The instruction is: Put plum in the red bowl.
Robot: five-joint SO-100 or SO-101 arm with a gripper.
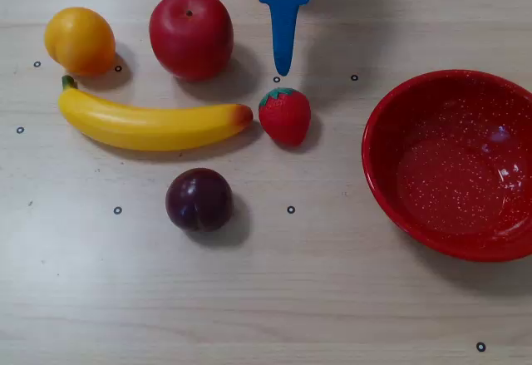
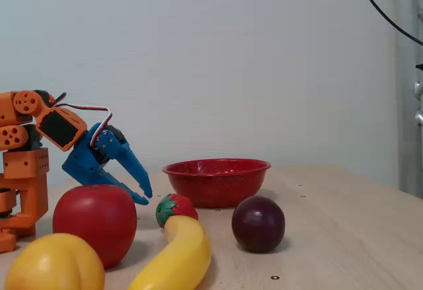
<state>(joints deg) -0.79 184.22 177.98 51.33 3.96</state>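
1. End effector (image 2: 144, 194): blue, two fingers, on the orange arm (image 2: 30, 138). In the fixed view the fingers are spread apart with a clear gap between them, nothing held. It's released and off the desk surface.
2. Overhead view shows only one blue finger (image 1: 283, 28) coming in from the top edge, tip pointing down toward the strawberry (image 1: 285, 115) but stopping short of it. No contact.
3. Plum (image 1: 199, 199): sits free on the desk (image 1: 266, 298), below the banana (image 1: 150, 124) in the overhead view, lower left of the strawberry, touching neither. Well apart from the end effector.
4. Fixed view: plum (image 2: 258, 223) is in front of the red bowl (image 2: 217, 181), right of the strawberry (image 2: 176, 209). Upright, resting on the desk.
5. Red bowl (image 1: 391, 190): right side of the overhead view, partly cut off by the frame edge, white speckles visible inside. Interior holds no fruit. Well apart from the plum.
6. Other items, overhead view: red apple (image 1: 191, 34) top centre-left, just left of the blue finger; orange-yellow fruit (image 1: 80, 41) top left, near the stem end of the banana.
7. Banana's right tip lies just beside the strawberry; can't tell whether they touch.
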